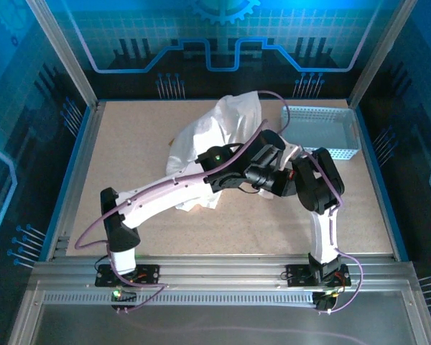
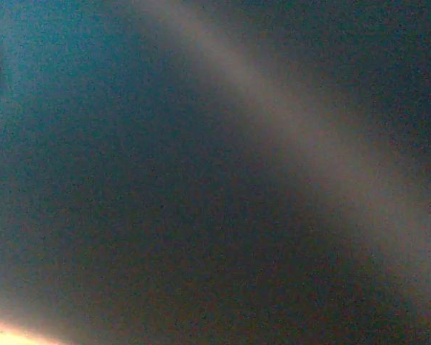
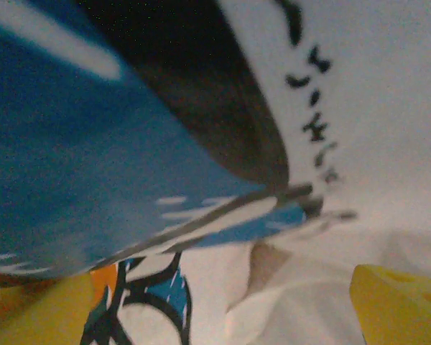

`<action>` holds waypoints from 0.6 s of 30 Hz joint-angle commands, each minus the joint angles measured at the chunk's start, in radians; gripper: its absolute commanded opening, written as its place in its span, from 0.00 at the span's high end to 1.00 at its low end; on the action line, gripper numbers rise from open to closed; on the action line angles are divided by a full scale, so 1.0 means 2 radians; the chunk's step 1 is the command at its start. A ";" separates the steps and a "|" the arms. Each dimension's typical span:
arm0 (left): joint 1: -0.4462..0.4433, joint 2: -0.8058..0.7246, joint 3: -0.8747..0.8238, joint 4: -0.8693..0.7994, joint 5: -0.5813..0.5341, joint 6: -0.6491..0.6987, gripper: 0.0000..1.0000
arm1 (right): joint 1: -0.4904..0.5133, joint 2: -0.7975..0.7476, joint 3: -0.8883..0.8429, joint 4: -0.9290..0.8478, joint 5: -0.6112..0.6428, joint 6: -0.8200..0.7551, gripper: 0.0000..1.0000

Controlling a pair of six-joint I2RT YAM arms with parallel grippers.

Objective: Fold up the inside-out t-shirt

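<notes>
The inside-out t-shirt (image 1: 208, 133) lay bunched toward the table (image 1: 129, 158)'s far edge. Our left tool (image 1: 284, 149) was closed tight, its hold unclear, and our right tool (image 1: 264, 185) gaped wide. We judged spreading it flat came next.

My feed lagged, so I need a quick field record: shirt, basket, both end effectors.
shirt: white cloth inside-out t-shirt, crumpled and unfolded on the tan table
basket: light blue-grey perforated plastic basket, to the shirt's right, at the far edge
left end effector: shut; cannot tell if it holds cloth
right end effector: jaws wide, close against the shirt's printed logo
</notes>
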 commanded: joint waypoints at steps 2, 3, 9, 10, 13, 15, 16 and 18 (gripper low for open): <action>-0.039 -0.054 -0.053 0.158 -0.026 0.044 0.97 | 0.014 0.007 -0.048 0.023 0.003 0.017 0.07; -0.036 -0.076 -0.088 0.154 -0.057 0.053 0.89 | 0.009 -0.004 -0.057 0.022 0.004 0.018 0.07; 0.020 -0.199 -0.329 0.238 -0.138 0.010 0.66 | 0.000 -0.057 -0.080 0.005 -0.019 0.021 0.07; 0.038 -0.205 -0.348 0.247 -0.126 -0.009 0.67 | 0.002 -0.062 -0.084 0.007 -0.020 0.023 0.07; 0.071 -0.215 -0.392 0.284 -0.099 -0.038 0.65 | 0.008 -0.079 -0.096 0.010 -0.015 0.029 0.07; 0.073 -0.217 -0.404 0.301 -0.106 -0.036 0.60 | 0.012 -0.086 -0.101 0.008 -0.012 0.032 0.07; 0.073 -0.216 -0.407 0.306 -0.113 -0.032 0.55 | 0.014 -0.090 -0.106 0.012 -0.011 0.034 0.07; 0.074 -0.210 -0.414 0.310 -0.135 -0.029 0.47 | 0.016 -0.099 -0.116 0.018 -0.007 0.043 0.06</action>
